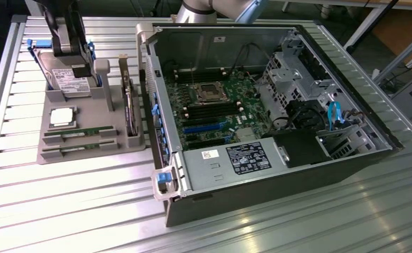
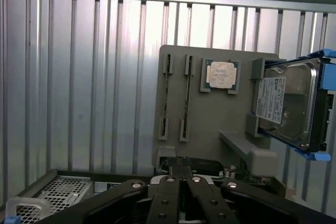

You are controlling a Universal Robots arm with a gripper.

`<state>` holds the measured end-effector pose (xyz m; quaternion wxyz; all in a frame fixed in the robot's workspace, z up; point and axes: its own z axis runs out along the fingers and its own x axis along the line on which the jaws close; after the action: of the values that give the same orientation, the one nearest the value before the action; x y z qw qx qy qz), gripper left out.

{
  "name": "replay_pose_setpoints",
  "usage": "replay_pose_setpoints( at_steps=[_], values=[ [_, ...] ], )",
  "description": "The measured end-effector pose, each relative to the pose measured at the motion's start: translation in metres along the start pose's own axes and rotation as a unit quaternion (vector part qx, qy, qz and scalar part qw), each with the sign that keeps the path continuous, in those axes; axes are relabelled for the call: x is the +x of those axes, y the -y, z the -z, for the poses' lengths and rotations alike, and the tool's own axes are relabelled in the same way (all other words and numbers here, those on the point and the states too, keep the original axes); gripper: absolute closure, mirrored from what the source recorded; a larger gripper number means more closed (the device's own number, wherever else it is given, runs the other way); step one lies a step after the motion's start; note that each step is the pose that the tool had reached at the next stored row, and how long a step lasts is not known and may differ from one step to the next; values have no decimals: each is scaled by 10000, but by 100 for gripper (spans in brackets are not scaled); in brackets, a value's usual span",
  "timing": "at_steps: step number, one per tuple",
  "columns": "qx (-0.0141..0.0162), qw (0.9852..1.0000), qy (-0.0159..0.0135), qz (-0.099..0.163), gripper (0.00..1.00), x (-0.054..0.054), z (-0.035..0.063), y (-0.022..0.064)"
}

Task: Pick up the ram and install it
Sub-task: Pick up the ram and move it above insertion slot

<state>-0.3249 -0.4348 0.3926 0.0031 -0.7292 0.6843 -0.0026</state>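
Two green ram sticks lie side by side in slots of the grey holder tray [image 1: 86, 158], one ram [image 1: 79, 132] behind the other ram [image 1: 79, 149]. In the wrist view they stand on edge as thin strips, one ram [image 2: 166, 95] and its twin [image 2: 186, 95]. My gripper [image 2: 181, 177] is shut with nothing between its fingers and hangs well above the tray's edge nearest the computer case. In the exterior view the dark gripper [image 1: 68, 45] hangs at the upper left, over the tray's far end.
A silver CPU chip [image 1: 61, 117] and a grey hard drive with blue rails [image 1: 68, 79] share the tray. The open computer case [image 1: 276, 174] lies to the exterior view's right, with its motherboard [image 1: 216, 113] and memory slots [image 1: 202, 109] exposed. All rests on a ribbed metal table [image 1: 65, 211].
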Motion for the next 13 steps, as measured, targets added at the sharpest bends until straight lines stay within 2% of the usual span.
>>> replay_pose_setpoints(
  at_steps=[2,4,5,10,12,13],
  values=[
    [0,10000,0,0,84,0,0,0],
    [0,10000,0,0,84,0,0,0],
    [0,10000,0,0,76,0,0,0],
    [0,10000,0,0,75,0,0,0],
    [0,10000,0,0,63,0,0,0],
    [0,10000,0,0,63,0,0,0]
  ],
)
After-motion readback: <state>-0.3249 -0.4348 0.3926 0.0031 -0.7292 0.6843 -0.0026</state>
